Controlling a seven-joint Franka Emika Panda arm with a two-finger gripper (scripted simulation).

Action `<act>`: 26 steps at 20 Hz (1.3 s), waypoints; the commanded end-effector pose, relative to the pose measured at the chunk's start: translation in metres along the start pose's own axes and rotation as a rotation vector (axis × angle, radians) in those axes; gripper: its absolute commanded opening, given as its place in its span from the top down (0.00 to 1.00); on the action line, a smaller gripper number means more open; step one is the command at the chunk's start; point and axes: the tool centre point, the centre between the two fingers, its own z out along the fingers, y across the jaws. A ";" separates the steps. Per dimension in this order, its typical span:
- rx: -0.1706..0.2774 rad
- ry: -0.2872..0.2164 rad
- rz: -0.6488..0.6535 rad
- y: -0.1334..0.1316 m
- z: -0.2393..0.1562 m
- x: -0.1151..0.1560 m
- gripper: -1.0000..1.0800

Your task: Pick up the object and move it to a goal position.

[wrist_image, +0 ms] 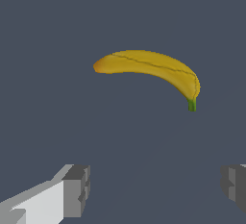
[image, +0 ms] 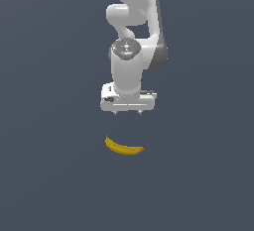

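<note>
A small curved yellow banana [image: 123, 147] lies on the dark grey floor, its green stem tip toward the exterior view's left and its brownish end toward the right. It also shows in the wrist view [wrist_image: 151, 69]. My gripper [image: 127, 112] hangs above and slightly behind the banana, apart from it, pointing down. Its fingers [wrist_image: 77, 189] stand wide apart with nothing between them, so it is open and empty. The banana lies ahead of the fingertips, not between them.
The white arm [image: 134, 36] rises behind the gripper. The plain dark grey floor [image: 49, 175] spreads all around. No goal marker shows.
</note>
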 end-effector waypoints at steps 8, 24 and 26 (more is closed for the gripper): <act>0.015 0.007 -0.026 -0.014 -0.001 -0.001 0.04; 0.011 0.009 -0.126 -0.014 0.005 0.008 0.04; 0.008 0.009 -0.162 -0.013 0.007 0.011 0.04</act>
